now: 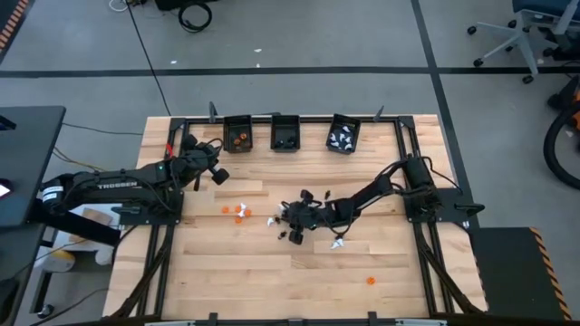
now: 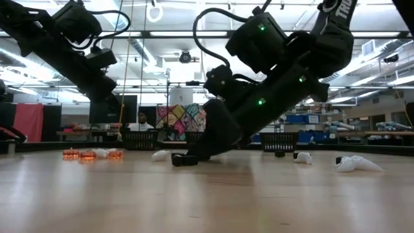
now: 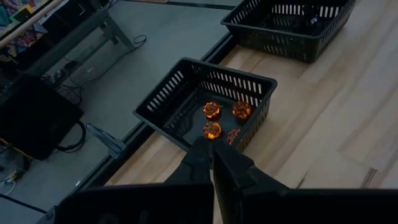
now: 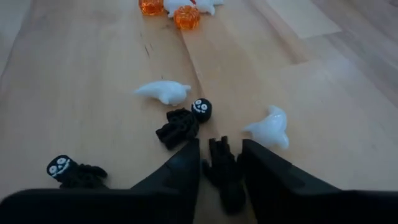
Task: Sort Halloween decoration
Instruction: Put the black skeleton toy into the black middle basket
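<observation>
The Halloween decoration lies scattered on the wooden table: orange pieces (image 1: 236,211), black pieces (image 1: 295,237) and white ghosts (image 1: 337,243). My right gripper (image 1: 292,215) is down at the table's middle, slanting toward the left edge, and shut on a black trinket (image 4: 224,171). Another black piece with a skull face (image 4: 183,124) and two white ghosts (image 4: 268,129) lie just ahead of it. My left gripper (image 1: 217,172) hovers shut and empty at the far left, near the bin of orange pieces (image 3: 211,112). My right gripper has the black trinket (image 4: 219,163) between its two fingers (image 4: 181,168), which stand close on either side of it. The fingers come slanting down from the table's right side. The trinket lies on the tabletop.
Three black bins line the far edge, holding orange (image 1: 238,133), black (image 1: 285,133) and white (image 1: 343,134) pieces. One orange piece (image 1: 370,281) lies alone near the front right. Black frame rails (image 1: 399,154) border the table.
</observation>
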Available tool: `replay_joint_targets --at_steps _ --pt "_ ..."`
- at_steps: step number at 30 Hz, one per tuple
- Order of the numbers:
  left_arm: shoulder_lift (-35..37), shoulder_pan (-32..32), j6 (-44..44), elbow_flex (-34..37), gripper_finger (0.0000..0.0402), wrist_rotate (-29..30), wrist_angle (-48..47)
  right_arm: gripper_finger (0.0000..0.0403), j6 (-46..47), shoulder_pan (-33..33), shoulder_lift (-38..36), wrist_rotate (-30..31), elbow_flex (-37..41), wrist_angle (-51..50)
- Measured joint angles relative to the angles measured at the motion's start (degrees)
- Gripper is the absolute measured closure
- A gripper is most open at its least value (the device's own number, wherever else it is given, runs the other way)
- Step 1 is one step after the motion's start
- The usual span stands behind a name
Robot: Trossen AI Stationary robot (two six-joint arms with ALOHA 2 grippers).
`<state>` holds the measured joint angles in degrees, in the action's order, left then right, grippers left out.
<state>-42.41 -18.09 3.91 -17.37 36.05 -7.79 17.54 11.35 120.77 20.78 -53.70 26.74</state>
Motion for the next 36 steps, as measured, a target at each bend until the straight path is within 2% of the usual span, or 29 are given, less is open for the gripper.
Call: replay_joint_targets --at_steps 7,13,17,22,29,36 --pt "0.0 0.0 0.2 0.0 0.0402 0.0 -0.3 0.0354 -2.0 0.1 -2.2 -0.7 0.2 -2.8" --pt "0.0 0.0 0.3 0.0 0.0402 0.0 -0.3 0.0351 -7.2 -2.4 -8.0 -1.7 0.9 -8.8" --pt "0.0 0.0 0.3 0.0 0.0402 -0.2 0.2 0.0339 -9.3 -7.2 -13.9 -3.7 0.5 -9.9" --pt "0.0 0.0 0.3 0.0 0.0402 -0.3 0.6 0.034 -12.5 -14.9 -15.6 -5.9 0.0 -9.6" --pt "0.0 0.0 0.3 0.0 0.0402 -0.3 0.7 0.034 -14.3 -24.6 -12.7 -5.8 -8.3 -12.1" --pt "-0.7 0.1 0.3 0.0 0.0402 -0.3 0.5 0.034 -14.1 -30.5 -5.5 -4.2 -22.2 -23.9"
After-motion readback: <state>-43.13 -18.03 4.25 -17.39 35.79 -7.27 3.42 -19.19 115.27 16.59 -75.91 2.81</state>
